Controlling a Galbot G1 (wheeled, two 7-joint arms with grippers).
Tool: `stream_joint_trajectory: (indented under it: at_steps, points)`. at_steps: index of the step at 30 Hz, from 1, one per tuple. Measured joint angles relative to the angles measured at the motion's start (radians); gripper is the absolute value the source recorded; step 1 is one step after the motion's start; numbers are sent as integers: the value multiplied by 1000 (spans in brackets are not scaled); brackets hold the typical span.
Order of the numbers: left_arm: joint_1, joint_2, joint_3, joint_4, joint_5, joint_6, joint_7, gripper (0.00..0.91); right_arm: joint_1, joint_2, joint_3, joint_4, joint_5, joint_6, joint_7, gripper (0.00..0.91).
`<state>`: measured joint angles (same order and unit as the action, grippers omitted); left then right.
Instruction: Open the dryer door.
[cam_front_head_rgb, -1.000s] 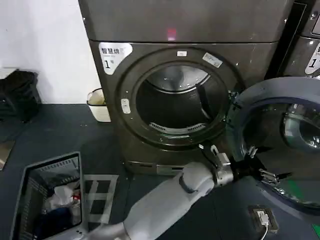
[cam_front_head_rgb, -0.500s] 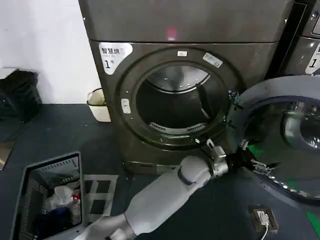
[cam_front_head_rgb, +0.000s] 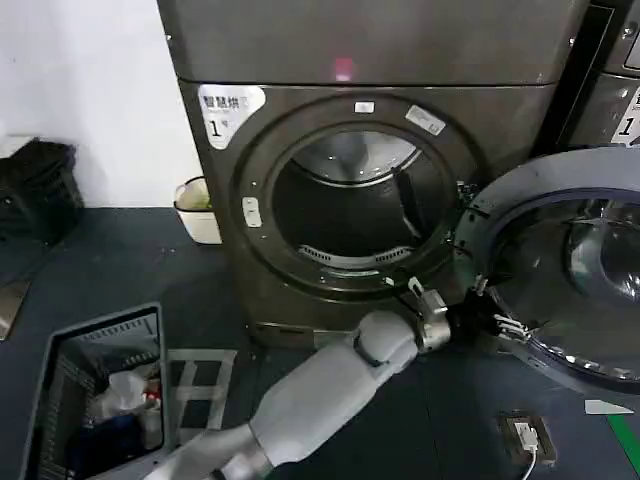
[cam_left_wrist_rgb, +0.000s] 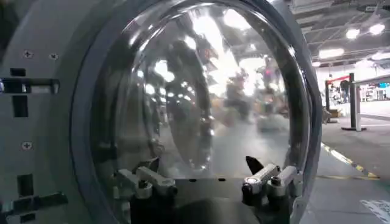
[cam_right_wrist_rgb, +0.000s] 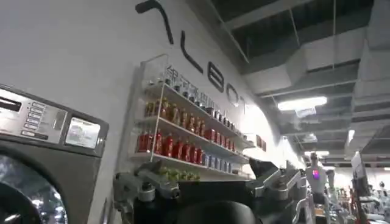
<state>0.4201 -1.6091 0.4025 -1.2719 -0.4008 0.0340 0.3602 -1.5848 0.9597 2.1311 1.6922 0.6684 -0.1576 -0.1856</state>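
Note:
The dryer door hangs swung wide open to the right of the dark grey machine, its grey inner rim and glass bowl facing me. My left arm reaches across from the lower left, and my left gripper sits at the door's lower inner rim. In the left wrist view the glass bowl of the dryer door looms close in front of my left gripper, which is open with nothing between its fingers. My right gripper is open and empty, pointing up at a wall with shelves.
The round drum opening is uncovered. A laundry basket with clothes stands at the lower left, a white bucket beside the machine, a black bag at far left. A neighbouring machine stands to the right, and a socket box lies on the floor.
My left gripper has slid up and left along the door's lower rim toward the machine front. The door has turned slightly, its lower edge now higher in view.

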Motion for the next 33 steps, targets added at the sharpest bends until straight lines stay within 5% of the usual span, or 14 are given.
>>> stream_joint_trajectory:
  at_steps: [20, 33]
  points:
    - [96, 0, 29, -124, -90, -268, -27, 907, 22, -19, -34, -21, -1, 18, -2, 907]
    - [124, 182, 13, -220, -183, -437, 24, 907, 51, -44, -64, -38, -6, 23, -6, 907]
